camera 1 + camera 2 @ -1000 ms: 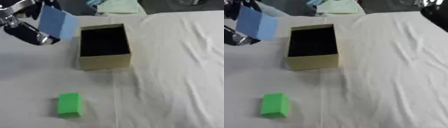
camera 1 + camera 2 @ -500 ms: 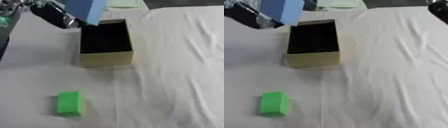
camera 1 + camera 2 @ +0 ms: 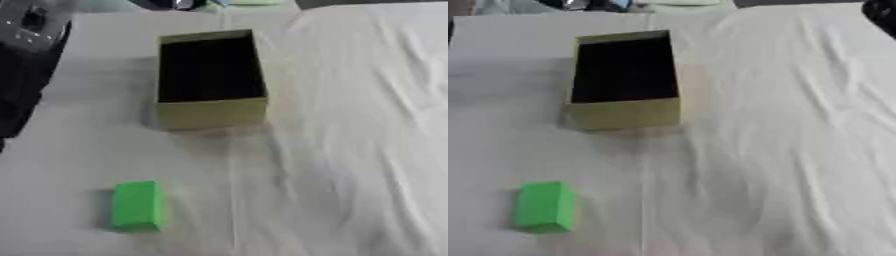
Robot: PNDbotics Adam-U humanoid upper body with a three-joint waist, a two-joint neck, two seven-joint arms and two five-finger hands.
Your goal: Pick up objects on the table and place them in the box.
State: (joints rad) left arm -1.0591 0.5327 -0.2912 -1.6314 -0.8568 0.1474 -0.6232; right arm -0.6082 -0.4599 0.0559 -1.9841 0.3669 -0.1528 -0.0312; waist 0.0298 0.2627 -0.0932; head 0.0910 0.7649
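An open tan cardboard box [image 3: 212,112] stands upright at the middle back of the white cloth; its inside is dark and I make out nothing in it. Near the front left, a green block [image 3: 136,205] lies flat on the cloth. My left arm [image 3: 26,55] runs up the left edge, black with a grey joint. Only a dark bit of my left hand [image 3: 175,4] shows at the top edge, behind the box, with a bluish sliver [image 3: 619,4] beside it. A dark shape, perhaps my right hand [image 3: 880,12], sits in the upper right corner.
A white wrinkled cloth [image 3: 350,150] covers the table, with folds running down the right half. A pale object [image 3: 677,2] lies past the cloth's far edge.
My left hand, which held the blue block up left of the box, has swung to the top edge and mostly left the view. The box and green block have not moved.
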